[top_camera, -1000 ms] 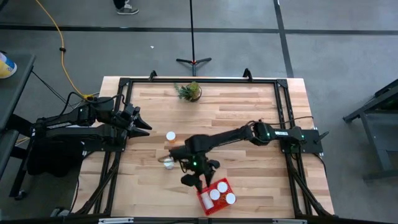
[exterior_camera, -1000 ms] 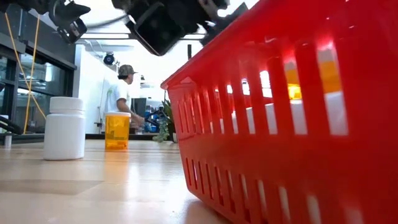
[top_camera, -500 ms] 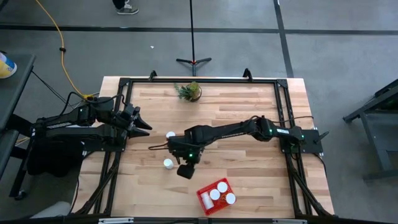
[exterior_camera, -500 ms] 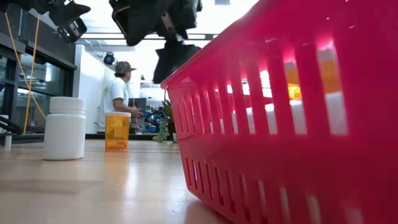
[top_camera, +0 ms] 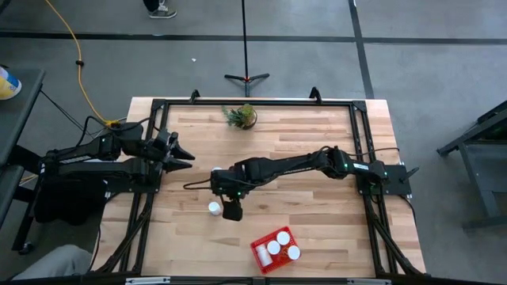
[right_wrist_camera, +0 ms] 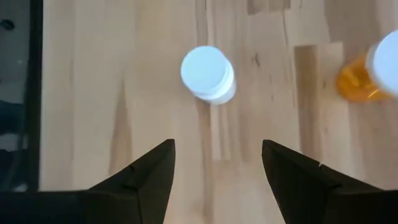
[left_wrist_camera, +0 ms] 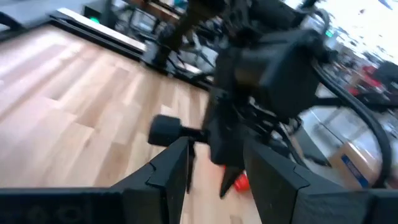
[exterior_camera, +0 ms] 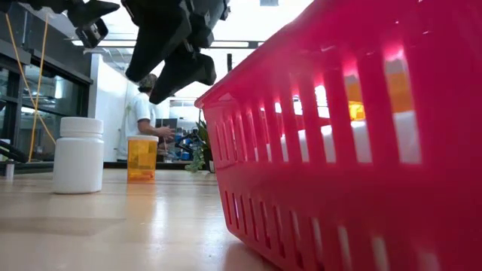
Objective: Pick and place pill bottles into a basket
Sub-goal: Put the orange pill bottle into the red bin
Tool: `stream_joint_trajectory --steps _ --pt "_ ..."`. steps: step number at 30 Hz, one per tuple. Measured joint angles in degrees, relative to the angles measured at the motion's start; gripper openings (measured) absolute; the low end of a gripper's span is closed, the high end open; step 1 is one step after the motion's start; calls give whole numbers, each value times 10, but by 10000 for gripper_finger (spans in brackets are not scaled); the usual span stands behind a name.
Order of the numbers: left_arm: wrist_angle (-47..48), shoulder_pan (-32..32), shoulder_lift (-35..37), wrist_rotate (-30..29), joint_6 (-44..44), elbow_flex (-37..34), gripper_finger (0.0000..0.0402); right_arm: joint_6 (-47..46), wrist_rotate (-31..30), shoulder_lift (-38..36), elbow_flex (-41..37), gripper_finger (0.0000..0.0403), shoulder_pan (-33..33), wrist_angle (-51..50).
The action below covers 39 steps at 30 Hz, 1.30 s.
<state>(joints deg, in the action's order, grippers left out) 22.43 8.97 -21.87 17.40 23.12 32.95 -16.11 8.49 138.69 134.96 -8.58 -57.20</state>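
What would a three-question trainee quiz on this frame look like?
1. True or false: the right gripper is clamped on a bottle.
2. From above, how many white-capped pill bottles show in the basket? A) two B) three C) five
3. Fill in: the left gripper, waiting at the table's left edge, is ___ (open/shut).

Key: 1 false, it hangs open over the table; 2 B; 3 open.
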Motion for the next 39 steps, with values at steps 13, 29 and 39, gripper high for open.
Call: stream_joint_trajectory --steps 13,29,39 --pt "-60 0 0 -70 38 0 191 140 -40 0 0 232 21 -1" --pt "-54 0 12 -75 -38 0 191 170 -64 -82 0 232 54 -36" --pt "71 0 12 -82 -79 0 191 106 -191 -200 0 232 64 -57"
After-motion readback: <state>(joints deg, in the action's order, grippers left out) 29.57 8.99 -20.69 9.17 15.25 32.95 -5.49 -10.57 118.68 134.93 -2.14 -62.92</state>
